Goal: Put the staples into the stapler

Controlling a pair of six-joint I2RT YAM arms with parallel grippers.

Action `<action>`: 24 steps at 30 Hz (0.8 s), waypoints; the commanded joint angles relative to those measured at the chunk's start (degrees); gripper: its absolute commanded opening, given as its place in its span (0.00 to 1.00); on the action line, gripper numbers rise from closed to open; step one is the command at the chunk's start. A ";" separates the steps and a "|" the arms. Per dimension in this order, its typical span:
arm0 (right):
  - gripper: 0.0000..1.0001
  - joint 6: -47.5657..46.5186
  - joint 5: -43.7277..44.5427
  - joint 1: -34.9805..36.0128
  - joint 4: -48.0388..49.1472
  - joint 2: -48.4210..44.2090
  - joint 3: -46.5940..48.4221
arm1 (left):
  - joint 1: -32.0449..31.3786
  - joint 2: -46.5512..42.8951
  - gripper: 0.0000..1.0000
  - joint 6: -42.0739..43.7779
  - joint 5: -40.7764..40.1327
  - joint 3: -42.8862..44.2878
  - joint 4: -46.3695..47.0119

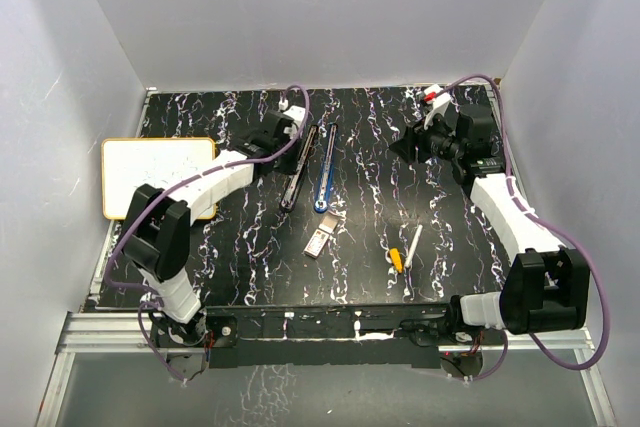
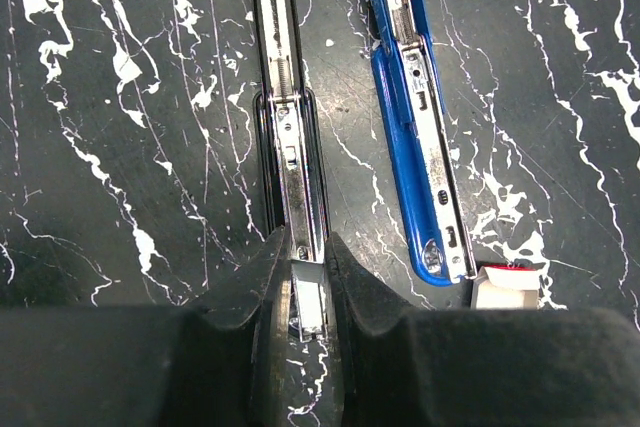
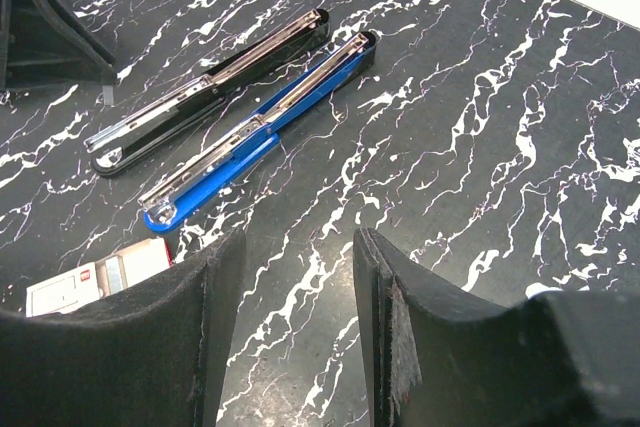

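Left tool (image 2: 305, 252) seemingly clamped, right (image 3: 300, 247) parted

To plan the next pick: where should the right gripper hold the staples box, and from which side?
Probably from straight above, fingers on its two long edges. The staples box lies flat, so only those thin sides offer a hold, and the blue stapler ends close to its far short end. The right gripper is open and empty.

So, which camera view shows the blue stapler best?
The right wrist view: the blue stapler lies opened out, visible end to end. The left wrist view shows only one end, cut off at the frame's top. The top view shows it whole but small.
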 commanded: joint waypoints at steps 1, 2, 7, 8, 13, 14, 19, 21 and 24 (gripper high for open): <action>0.49 -0.67 -1.22 -0.69 2.72 -0.32 -0.16 | -1.29 0.65 0.00 -0.36 -2.96 2.60 -0.78; 0.49 -0.70 -1.31 -0.80 2.70 -0.32 -0.20 | -1.35 1.07 0.00 -0.46 -3.17 2.78 -1.08; 0.49 -0.19 -2.24 -1.65 3.21 -0.43 -0.80 | -1.52 2.37 0.00 -2.33 -5.07 2.52 -0.96; 0.49 -0.18 -2.38 -1.83 3.25 -0.41 -0.92 | -1.50 2.61 0.00 -2.43 -5.29 2.51 -1.00; 0.49 -0.17 -2.79 -2.34 3.77 -0.41 -1.53 | -1.69 3.71 0.00 -2.69 -5.95 2.71 -0.72; 0.49 -0.06 -2.94 -2.39 3.92 -0.33 -1.60 | -1.90 3.83 0.00 -2.51 -6.43 2.83 -0.70; 0.49 0.33 -3.54 -2.58 4.66 -0.01 -2.20 | -2.54 4.33 0.00 -1.67 -7.61 3.32 -0.78; 0.49 0.45 -3.63 -2.77 4.88 -0.05 -2.32 | -2.76 4.52 0.00 -1.50 -7.87 3.34 -0.78; 0.49 0.64 -3.93 -2.86 4.97 -0.05 -2.42 | -3.13 4.68 0.00 -1.15 -9.12 3.56 -0.96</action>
